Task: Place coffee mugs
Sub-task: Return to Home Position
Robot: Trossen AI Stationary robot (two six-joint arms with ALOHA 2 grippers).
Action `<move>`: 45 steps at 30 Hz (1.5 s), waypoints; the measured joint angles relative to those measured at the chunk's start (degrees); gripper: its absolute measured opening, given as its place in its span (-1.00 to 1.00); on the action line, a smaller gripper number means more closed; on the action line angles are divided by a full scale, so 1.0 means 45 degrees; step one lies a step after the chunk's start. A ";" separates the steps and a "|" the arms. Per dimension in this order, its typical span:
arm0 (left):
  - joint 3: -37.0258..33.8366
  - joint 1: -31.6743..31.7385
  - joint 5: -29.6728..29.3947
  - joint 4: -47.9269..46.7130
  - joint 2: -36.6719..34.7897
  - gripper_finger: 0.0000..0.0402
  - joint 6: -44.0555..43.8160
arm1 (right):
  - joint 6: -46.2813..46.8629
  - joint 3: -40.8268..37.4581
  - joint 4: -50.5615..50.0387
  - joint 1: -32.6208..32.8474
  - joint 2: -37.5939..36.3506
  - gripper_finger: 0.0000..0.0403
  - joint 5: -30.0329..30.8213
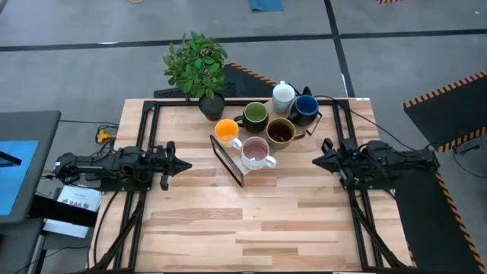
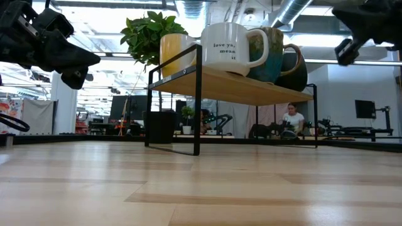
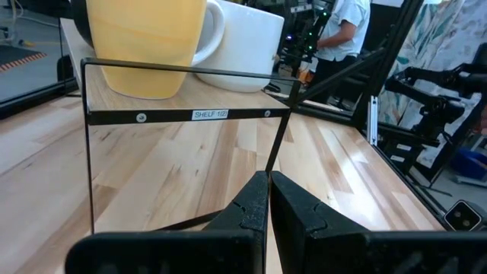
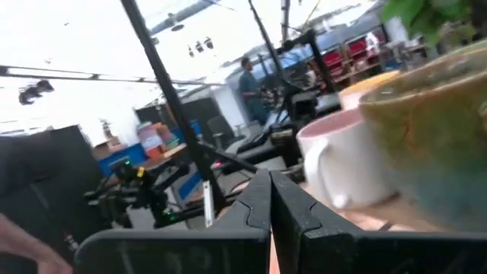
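Note:
Six mugs stand together on a raised wooden shelf with a black metal frame, at the table's far middle: orange, pale pink, dark green, brown-olive, white and dark blue. My left gripper hovers shut to the shelf's left, pointing at it; its wrist view shows the orange mug and the pink mug on the shelf. My right gripper hovers shut to the shelf's right, facing the pink mug and the brown-olive mug.
A dark pot with a green plant stands at the shelf's far left corner. The shelf's black frame legs rise from the table top. Bare wood lies toward the near edge. A person sits in the room beyond.

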 joint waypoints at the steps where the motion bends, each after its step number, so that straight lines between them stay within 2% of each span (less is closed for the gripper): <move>1: 0.0000 0.0000 -0.0004 0.0000 0.0000 -1.00 0.0001 | -0.0001 -0.0272 0.0290 0.0151 -0.0055 -0.90 0.0000; 5: 0.0000 0.0000 -0.0004 0.0000 0.0010 -1.00 -0.0002 | -0.0161 -0.1128 0.1328 0.0645 -0.0083 -0.90 0.0340; 9: 0.0003 0.0000 -0.0001 -0.0005 0.0015 -1.00 -0.0002 | -0.0768 -0.1178 0.0607 0.0821 -0.0064 -0.90 0.0965; 16: 0.0005 0.0000 0.0001 -0.0005 0.0015 -1.00 -0.0002 | -0.1582 -0.1186 -0.0225 0.0816 -0.0076 -0.90 0.0981; 20: 0.0005 0.0000 -0.0004 -0.0005 0.0015 -1.00 -0.0002 | -0.1410 -0.1193 -0.1337 0.0816 -0.0055 -0.87 0.0909; 26: 0.0005 0.0000 0.0001 -0.0005 0.0019 -1.00 -0.0002 | 0.0040 -0.1197 -0.1467 0.0824 0.0164 -0.80 0.0578; 45: 0.0005 0.0000 0.0001 -0.0005 0.0019 -1.00 -0.0002 | 0.0104 -0.1207 -0.1541 0.0821 0.0169 -0.79 0.0597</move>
